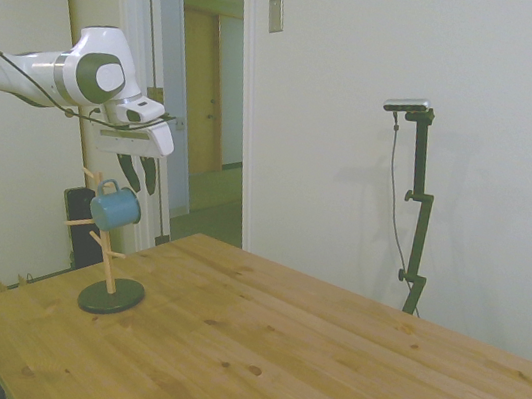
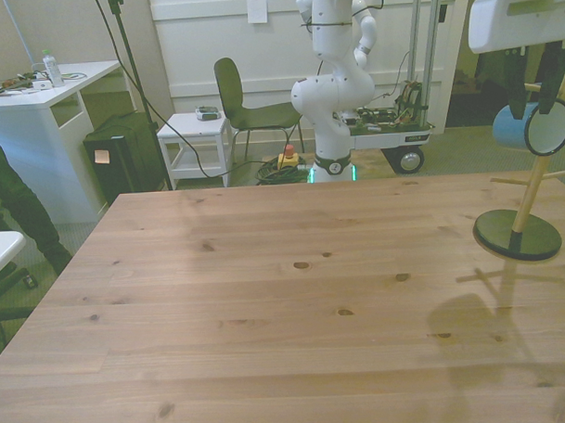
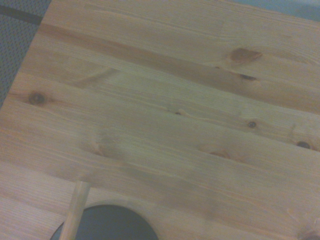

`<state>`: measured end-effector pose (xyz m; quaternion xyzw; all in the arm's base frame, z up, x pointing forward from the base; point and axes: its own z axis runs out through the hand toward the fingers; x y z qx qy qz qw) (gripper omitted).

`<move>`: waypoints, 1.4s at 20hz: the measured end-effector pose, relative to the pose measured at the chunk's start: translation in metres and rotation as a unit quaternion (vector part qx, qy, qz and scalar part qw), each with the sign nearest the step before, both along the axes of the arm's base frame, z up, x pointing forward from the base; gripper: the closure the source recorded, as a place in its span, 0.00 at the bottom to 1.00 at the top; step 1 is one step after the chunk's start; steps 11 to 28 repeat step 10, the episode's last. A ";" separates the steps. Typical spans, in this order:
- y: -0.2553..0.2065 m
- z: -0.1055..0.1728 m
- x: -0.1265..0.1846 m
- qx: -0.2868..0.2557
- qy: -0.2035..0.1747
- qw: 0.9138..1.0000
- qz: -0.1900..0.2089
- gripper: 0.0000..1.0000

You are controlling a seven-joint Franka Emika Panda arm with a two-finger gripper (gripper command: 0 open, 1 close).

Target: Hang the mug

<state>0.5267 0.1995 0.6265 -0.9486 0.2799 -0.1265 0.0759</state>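
The mug (image 1: 115,207) hangs on a wooden mug tree (image 1: 107,255), directly below the gripper (image 1: 138,173) and a little apart from its fingertips. It lies on its side on one of the upper pegs. In the front view its white inside with the dark rim (image 2: 549,127) faces the camera, and the gripper's dark fingers (image 2: 517,90) stand just above it. From the side view the fingers look apart and hold nothing; there is a small gap between their tips and the mug.

I judge that the mug is already placed and the step in hand is the clean retreat. To do it well, the gripper should go straight up first, with the fingers kept apart, so that no finger catches the rim or the handle and lifts the mug off its peg. Only when it is well above the top of the tree should it move sideways.

Below the gripper, the tree's round dark base (image 1: 112,296) sits near the table's (image 1: 320,370) corner, and the wrist view shows this base (image 3: 105,225) and a peg (image 3: 75,210) over the planks. A side push could tip the tree, since it stands close to the edge.
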 end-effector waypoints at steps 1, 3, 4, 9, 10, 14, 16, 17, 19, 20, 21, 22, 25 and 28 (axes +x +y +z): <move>-0.010 0.005 -0.006 0.005 -0.002 1.000 -0.007 0.00; -0.038 0.015 -0.021 0.011 -0.007 1.000 -0.022 0.00; -0.055 0.019 -0.029 0.013 -0.009 0.999 -0.029 0.00; -0.151 -0.010 -0.071 0.023 0.000 0.998 -0.061 0.00; -0.167 -0.024 -0.078 0.026 0.004 0.998 -0.065 0.00; -0.167 -0.024 -0.078 0.026 0.004 0.998 -0.065 0.00; -0.167 -0.024 -0.078 0.026 0.004 0.998 -0.065 0.00; -0.167 -0.024 -0.078 0.026 0.004 0.998 -0.065 0.00; -0.167 -0.024 -0.078 0.026 0.004 0.998 -0.065 0.00; -0.167 -0.024 -0.078 0.026 0.004 0.998 -0.065 0.00; -0.167 -0.024 -0.078 0.026 0.004 0.998 -0.065 0.00; -0.167 -0.024 -0.078 0.026 0.004 0.998 -0.065 0.00; -0.167 -0.024 -0.078 0.026 0.004 0.998 -0.065 0.00; -0.167 -0.024 -0.078 0.026 0.004 0.998 -0.065 0.00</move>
